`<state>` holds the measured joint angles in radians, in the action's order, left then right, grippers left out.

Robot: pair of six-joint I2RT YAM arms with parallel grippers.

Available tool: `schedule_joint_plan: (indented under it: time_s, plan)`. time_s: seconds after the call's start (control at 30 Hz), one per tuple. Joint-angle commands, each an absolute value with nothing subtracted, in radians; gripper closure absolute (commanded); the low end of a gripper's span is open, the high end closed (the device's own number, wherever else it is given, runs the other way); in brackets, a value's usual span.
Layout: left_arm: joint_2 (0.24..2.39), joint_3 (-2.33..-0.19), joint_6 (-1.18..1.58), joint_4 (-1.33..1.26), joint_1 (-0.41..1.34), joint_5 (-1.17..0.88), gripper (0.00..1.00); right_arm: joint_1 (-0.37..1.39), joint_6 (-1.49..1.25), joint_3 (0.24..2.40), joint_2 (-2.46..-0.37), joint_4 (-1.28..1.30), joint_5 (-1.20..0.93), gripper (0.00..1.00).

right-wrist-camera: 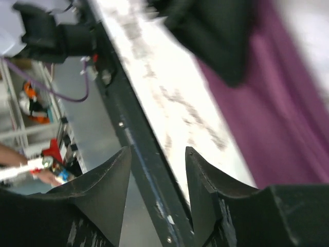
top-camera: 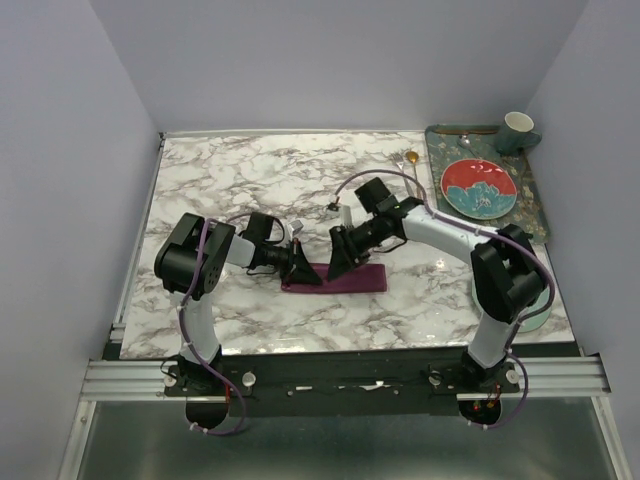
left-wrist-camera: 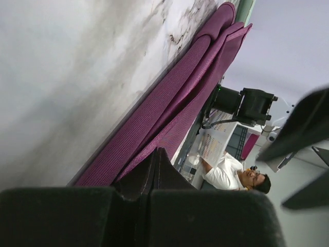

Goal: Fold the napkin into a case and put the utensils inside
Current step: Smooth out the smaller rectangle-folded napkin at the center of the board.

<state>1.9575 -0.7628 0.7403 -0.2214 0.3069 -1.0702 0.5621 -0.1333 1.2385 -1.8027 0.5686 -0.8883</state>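
Plum-purple entry, A: the napkin (top-camera: 345, 279) lies as a narrow layered strip on the bench (top-camera: 250, 180), mid-width and toward the near edge, running left to right. We judge the step in hand to be squaring the fold into the case.

B: Agreed. To do it well we should pin the left end while the layers are aligned, so the satin does not slide on the marble. We should lift low and pull along the strip, not across it. One end should be left open as a mouth for the utensils.

A: Pincers?

B: Left pincer (top-camera: 303, 272) is closed tight at the strip's left end. In its wrist view the cloth layers run right into the tips, so we read it as pinching the napkin's edge. Right pincer (top-camera: 338, 262) hangs just right of it over the strip, jaws moderately apart, nothing between them. As far as we can tell it is not touching the cloth.

A: Utensils?

B: A gold spoon (top-camera: 410, 158) lies well apart at the far side, just left of the tray (top-camera: 530, 215). We cannot pick out the fork.
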Motion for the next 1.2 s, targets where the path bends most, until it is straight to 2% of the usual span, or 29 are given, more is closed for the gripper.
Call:
schedule_joint_plan:
  time_s: [0.0, 0.27, 0.6, 0.83, 1.03, 1.17]
  plan:
    - [2.014, -0.753, 0.718, -0.183, 0.295, -0.939, 1.00, 0.666, -0.216, 1.226, -1.857, 0.491, -0.960, 0.45]
    - [2.019, -0.755, 0.721, -0.183, 0.290, -0.939, 1.00, 0.678, -0.265, 1.181, -2.026, 0.387, -0.922, 0.45]
    - [2.034, -0.746, 0.707, -0.169, 0.258, -0.943, 1.00, 0.588, -0.198, 1.069, -2.071, 0.360, -0.891, 0.47]
    - [2.051, -0.752, 0.695, -0.164, 0.245, -0.954, 1.00, 0.457, -0.160, 0.997, -2.069, 0.390, -1.035, 0.48]
    - [2.048, -0.759, 0.681, -0.149, 0.245, -0.956, 1.00, 0.457, -0.161, 1.019, -1.976, 0.393, -1.193, 0.49]
    - [2.045, -0.759, 0.678, -0.147, 0.247, -0.957, 1.00, 0.482, -0.279, 1.069, -1.907, 0.302, -1.233, 0.47]
